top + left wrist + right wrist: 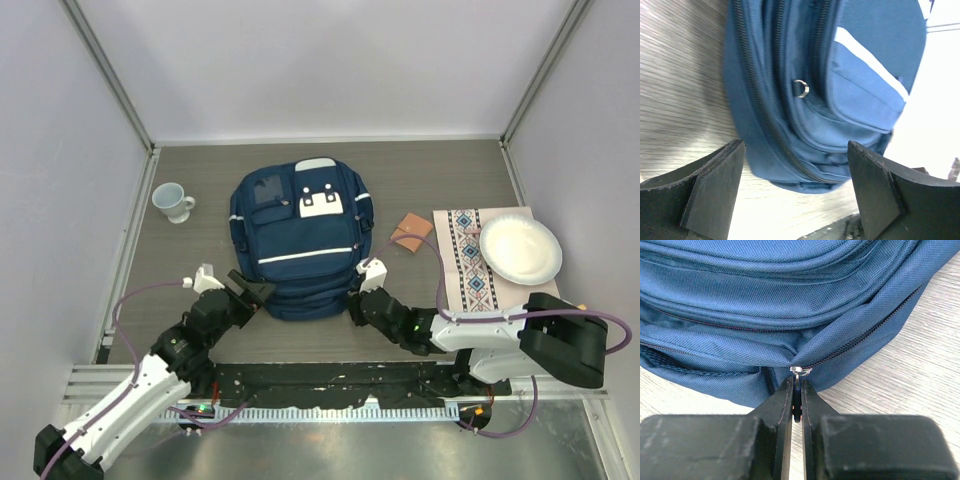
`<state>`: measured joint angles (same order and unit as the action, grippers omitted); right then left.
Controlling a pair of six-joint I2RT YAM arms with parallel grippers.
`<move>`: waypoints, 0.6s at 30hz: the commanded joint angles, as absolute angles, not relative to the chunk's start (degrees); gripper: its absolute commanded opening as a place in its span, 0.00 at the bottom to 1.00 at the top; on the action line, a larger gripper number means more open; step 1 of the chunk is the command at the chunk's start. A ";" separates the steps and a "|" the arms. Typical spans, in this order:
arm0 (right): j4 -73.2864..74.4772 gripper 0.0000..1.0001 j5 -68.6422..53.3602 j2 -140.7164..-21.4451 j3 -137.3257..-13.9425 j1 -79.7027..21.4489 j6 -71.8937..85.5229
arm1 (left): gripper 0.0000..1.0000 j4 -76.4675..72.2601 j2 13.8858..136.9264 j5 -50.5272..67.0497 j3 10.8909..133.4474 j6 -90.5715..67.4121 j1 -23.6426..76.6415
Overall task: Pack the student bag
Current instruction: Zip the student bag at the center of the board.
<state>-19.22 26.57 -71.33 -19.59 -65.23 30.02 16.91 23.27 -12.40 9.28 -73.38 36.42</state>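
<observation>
The student bag, navy with white stripes and a white buckle patch, lies flat in the middle of the table. My right gripper is at the bag's near right corner, shut on the zipper pull of the main zipper; the fabric puckers there. The bag fills the upper part of the right wrist view. My left gripper is open and empty at the bag's near left corner. In the left wrist view the bag sits between and beyond my fingers, with a metal ring on a pocket zipper.
A white mug stands at the far left. A small brown card lies right of the bag. A patterned cloth with a white paper plate lies at the right. Walls enclose the table.
</observation>
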 commanded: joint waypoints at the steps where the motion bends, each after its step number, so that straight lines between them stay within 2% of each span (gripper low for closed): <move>1: -21.44 0.01 24.87 -72.77 -21.27 -65.57 28.92 | 0.87 11.78 20.22 -13.71 9.14 -80.06 38.14; 7: -22.76 0.01 24.35 -73.92 -21.45 -65.65 29.09 | 0.86 4.94 21.70 -17.48 8.53 -82.70 44.80; 12: -23.03 0.01 23.91 -73.92 -21.71 -65.57 28.83 | 0.88 -3.15 33.38 -24.42 8.35 -87.09 55.00; 16: -22.94 0.01 24.17 -73.21 -21.36 -65.57 28.65 | 0.91 -9.74 42.52 -34.88 9.05 -90.87 66.59; 18: -22.94 0.01 24.00 -72.60 -21.09 -65.65 28.74 | 0.92 -12.98 47.95 -36.56 10.63 -91.23 67.32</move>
